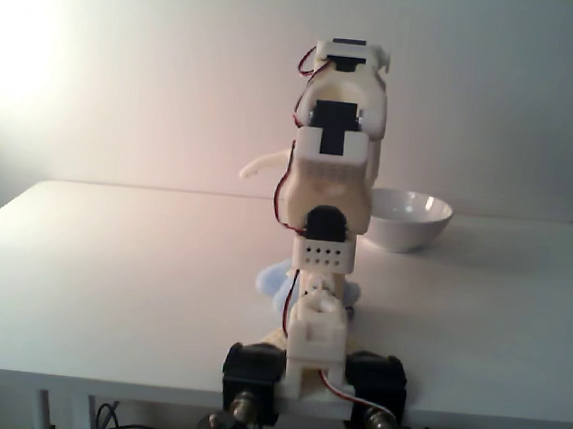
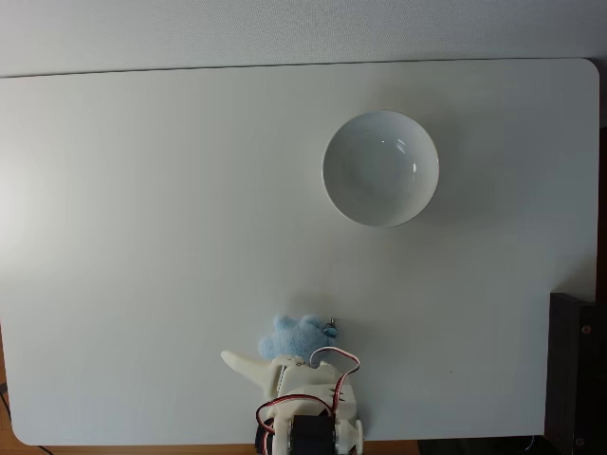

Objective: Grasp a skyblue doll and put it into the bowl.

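Top-down fixed view: gripper (image 2: 248, 365) at the table's (image 2: 142, 237) near edge, opening unclear, nothing visibly held. Skyblue doll (image 2: 294, 336) lies just beside it. Bowl (image 2: 380, 169) sits well apart, up-right, bare tabletop between.

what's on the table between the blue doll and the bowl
Nothing. In a fixed view from above, only bare white table separates the skyblue doll from the bowl.

White desk (image 2: 142, 237) w/ rounded corners, bare top. Pale wall (image 1: 129, 60) behind, bright glare upper left. Black clamps (image 1: 253, 372) on desk's front edge, cables (image 1: 113, 422) underneath.
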Tool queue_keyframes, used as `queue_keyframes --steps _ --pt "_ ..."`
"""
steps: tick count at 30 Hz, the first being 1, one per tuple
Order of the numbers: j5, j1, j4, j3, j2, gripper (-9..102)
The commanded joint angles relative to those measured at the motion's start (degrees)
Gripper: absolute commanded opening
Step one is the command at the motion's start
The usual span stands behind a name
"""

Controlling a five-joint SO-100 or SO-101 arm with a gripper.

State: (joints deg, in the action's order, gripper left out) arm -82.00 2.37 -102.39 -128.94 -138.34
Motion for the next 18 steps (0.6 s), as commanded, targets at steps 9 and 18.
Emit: queue_keyframes --steps 9,18 --pt "-0.5 4.5 -4.0 -0.6 0.1 84" --pt "-0.7 5.8 -3.9 -3.2 0.2 89"
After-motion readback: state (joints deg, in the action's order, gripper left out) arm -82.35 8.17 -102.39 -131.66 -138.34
